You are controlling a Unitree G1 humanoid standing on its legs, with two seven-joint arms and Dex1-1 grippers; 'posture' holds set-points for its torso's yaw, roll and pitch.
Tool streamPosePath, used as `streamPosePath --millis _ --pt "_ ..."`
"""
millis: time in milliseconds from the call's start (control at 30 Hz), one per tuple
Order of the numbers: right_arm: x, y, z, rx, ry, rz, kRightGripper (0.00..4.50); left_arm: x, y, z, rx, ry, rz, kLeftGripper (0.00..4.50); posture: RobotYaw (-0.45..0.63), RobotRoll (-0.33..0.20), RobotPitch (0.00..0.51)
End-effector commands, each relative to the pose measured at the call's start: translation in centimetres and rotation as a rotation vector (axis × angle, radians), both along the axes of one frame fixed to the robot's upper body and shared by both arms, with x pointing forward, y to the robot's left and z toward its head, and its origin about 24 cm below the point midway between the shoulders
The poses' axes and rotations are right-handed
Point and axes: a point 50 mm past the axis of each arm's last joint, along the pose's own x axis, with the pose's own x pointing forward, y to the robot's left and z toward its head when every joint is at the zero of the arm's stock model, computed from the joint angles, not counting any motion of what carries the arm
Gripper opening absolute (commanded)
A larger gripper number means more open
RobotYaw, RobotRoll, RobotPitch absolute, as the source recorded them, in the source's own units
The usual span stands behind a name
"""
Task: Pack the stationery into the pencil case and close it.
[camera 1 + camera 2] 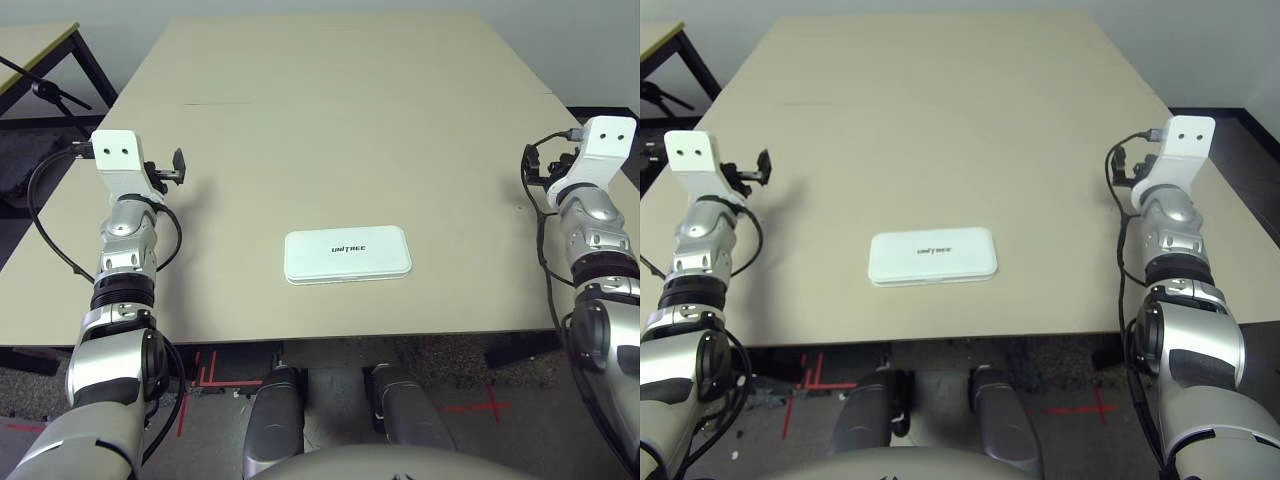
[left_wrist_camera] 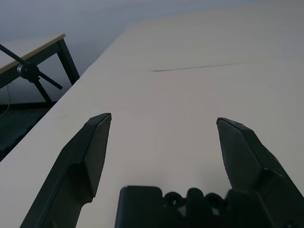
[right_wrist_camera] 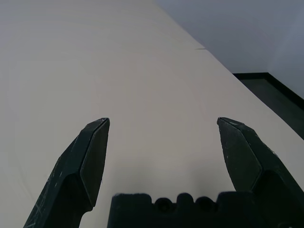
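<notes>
Pencil case (image 1: 347, 254) closed near front table (image 1: 330, 90) edge, both tools wide open, empty.

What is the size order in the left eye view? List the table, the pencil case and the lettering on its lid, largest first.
1. Table, by far the largest.
2. White pencil case, closed.
3. Dark lettering on the lid, the smallest.

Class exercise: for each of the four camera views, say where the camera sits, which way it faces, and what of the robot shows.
Left and right eye views: on the head, looking down at the table and the closed pencil case, between both silver forearms.
Left wrist view: along the open left gripper over bare tabletop.
Right wrist view: along the open right gripper, likewise.
All four share the table.
</notes>
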Motion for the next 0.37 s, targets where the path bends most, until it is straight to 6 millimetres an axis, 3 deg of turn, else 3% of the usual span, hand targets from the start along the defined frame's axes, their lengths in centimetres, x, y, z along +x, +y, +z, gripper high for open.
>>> streamPosePath --millis 33,367 --pt "-0.15 0.11 -0.57 0.004 0.014 0.007 4.50 0.02 -0.12 -0.07 -0.001 -0.005 -0.003 4.48 -0.03 0.000 0.133" --pt "-0.11 0.33 -0.64 0.008 0.012 0.016 4.50 0.36 -0.46 0.05 0.003 -0.002 -0.019 4.48 -0.04 0.000 0.126"
